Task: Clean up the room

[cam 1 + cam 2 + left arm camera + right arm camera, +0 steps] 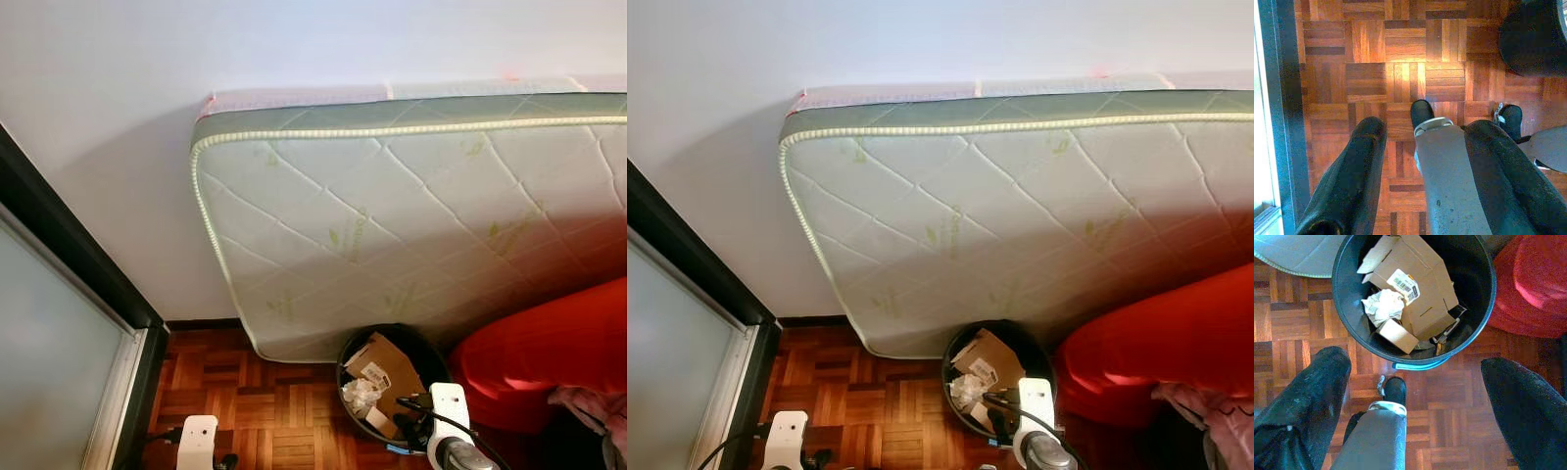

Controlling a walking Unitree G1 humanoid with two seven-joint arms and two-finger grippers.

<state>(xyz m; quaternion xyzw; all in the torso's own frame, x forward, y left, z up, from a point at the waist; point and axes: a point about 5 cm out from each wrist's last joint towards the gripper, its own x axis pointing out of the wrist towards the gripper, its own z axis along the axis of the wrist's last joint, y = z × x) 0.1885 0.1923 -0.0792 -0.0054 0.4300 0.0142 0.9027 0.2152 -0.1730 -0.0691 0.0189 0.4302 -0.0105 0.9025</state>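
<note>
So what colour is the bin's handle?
Light blue, on the black bin; clearest in the right wrist view.

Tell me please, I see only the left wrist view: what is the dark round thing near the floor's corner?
Observer: A black trash bin, standing on the parquet floor.
Operator: Is it empty?
Observer: No. It holds a cardboard box and crumpled paper.
Operator: What stands behind it?
Observer: A mattress leaning against the wall, with a red armchair beside the bin.
Operator: Where is the right hand?
Observer: The right hand hangs open above the floor, next to the bin.
</note>
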